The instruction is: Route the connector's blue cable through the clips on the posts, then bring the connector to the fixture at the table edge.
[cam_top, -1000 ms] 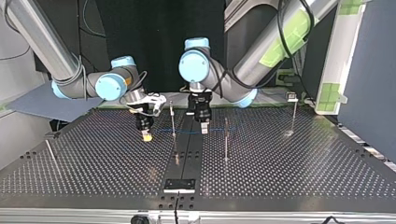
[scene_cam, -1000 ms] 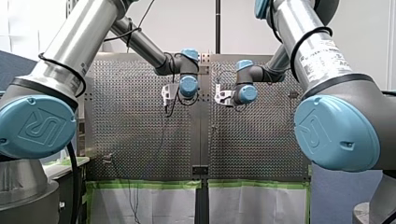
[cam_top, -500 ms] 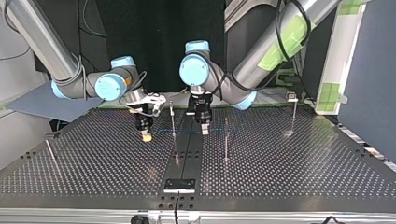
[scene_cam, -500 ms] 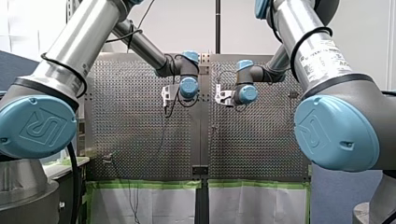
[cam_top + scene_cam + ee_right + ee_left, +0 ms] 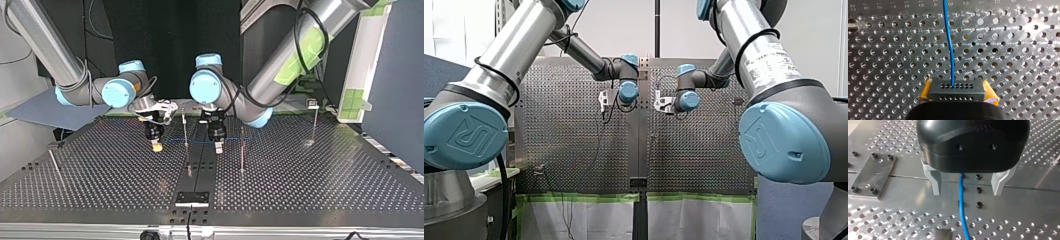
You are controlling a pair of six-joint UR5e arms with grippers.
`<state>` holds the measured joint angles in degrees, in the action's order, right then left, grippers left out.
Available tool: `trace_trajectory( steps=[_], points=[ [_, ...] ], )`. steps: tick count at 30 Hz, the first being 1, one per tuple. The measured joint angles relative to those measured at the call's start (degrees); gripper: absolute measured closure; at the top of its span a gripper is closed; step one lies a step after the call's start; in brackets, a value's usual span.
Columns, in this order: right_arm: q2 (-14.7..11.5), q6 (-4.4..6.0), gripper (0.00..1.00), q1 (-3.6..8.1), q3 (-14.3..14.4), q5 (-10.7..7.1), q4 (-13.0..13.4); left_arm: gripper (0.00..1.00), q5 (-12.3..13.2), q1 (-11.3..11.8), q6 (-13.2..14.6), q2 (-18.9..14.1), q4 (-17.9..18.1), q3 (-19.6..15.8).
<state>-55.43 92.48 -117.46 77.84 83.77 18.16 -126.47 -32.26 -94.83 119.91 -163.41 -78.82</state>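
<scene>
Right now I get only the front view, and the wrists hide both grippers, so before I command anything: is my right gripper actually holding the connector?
Observer: Yes. In the right wrist view the right gripper is shut on the black connector, with its yellow pads on either side.
Operator: And the other arm?
Observer: The left gripper has its jaws open. The blue cable runs between them, clear of both.
Operator: Where does the cable run?
Observer: In the top view it stretches from the connector to the left gripper and crosses a thin post between them. I cannot tell whether a clip holds it.
</scene>
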Motion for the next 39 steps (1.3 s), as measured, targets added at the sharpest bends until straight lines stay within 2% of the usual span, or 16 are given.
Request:
trace_trajectory(
  steps=[16, 17, 18, 19, 20, 21, 22, 27, 34, 39],
  points=[
    [0.0, 0.0, 1.0, 0.02, 0.0, 0.0, 0.1, 0.0, 0.1, 0.0, 0.6, 0.0, -0.5, 0.2],
    [0.0, 0.0, 1.0, 0.02, 0.0, 0.0, 0.1, 0.19, -0.1, 0.0, 0.8, 0.0, -0.4, 0.2],
    [0.0, 0.0, 1.0, 0.03, 0.0, 0.0, 0.0, 0.19, -0.3, -0.1, 1.0, 0.0, -0.3, 0.2],
    [0.0, 0.0, 1.0, 0.03, 0.0, 0.0, 0.0, 0.29, -0.6, -0.1, 1.1, 0.0, -0.2, 0.2],
    [0.0, 0.0, 1.0, 0.04, 0.0, 0.0, 0.0, 0.87, -1.0, -0.2, 1.3, 0.0, 0.0, 0.2],
    [0.0, 0.0, 1.0, 0.04, 0.0, 0.0, 0.0, 0.87, -1.3, -0.3, 1.4, 0.0, 0.2, 0.2],
    [0.0, 0.0, 1.0, 0.04, 0.0, 0.0, 0.0, 1.0, -1.8, -0.4, 1.4, 0.0, 0.5, 0.2],
    [0.0, -0.01, 1.0, 0.01, 0.0, 0.0, -0.1, 1.0, -3.4, -0.6, 1.7, 0.0, 1.9, 0.2],
    [0.0, 0.0, 1.0, 0.01, 0.0, 0.0, -0.2, 1.0, -1.5, -0.8, 2.0, 0.0, 1.8, -0.3],
    [0.0, -0.01, 1.0, 0.02, 0.0, 0.0, -0.7, 1.0, -2.0, -0.9, 2.2, 0.0, 2.1, -1.6]
  ],
)
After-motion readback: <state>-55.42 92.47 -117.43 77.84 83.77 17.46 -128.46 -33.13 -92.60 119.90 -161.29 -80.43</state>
